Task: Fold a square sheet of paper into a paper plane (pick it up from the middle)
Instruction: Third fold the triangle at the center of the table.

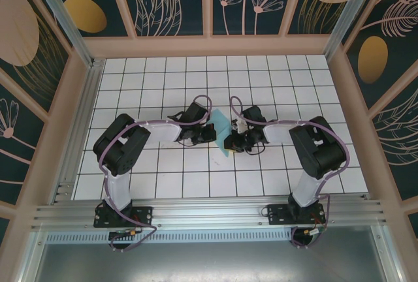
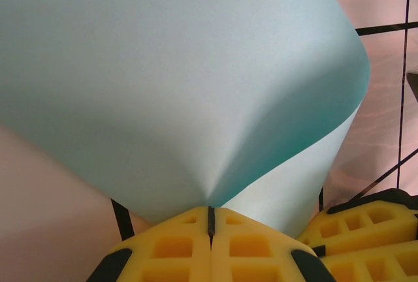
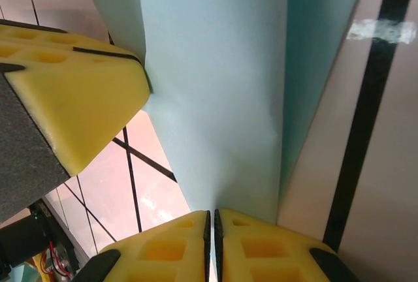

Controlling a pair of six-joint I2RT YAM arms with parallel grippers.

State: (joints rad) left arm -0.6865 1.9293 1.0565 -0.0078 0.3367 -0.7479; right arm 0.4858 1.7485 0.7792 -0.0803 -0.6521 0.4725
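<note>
The square sheet of paper (image 1: 223, 131) is light teal-blue and hangs bent between the two grippers above the middle of the grid table. My left gripper (image 1: 210, 130) is shut on its left edge; in the left wrist view the paper (image 2: 183, 79) fans up from the closed yellow jaws of that gripper (image 2: 210, 211). My right gripper (image 1: 234, 140) is part open at the right side; in the right wrist view the sheet (image 3: 215, 86) rises out of the part open jaws of the gripper (image 3: 211, 215). The left gripper's yellow finger (image 3: 72, 93) shows at the left there.
The white grid table (image 1: 163, 73) stretches free behind and beside the arms. Wooden frame walls (image 1: 209, 46) and patterned panels enclose it. An aluminium rail (image 1: 209, 213) runs along the near edge, by both arm bases.
</note>
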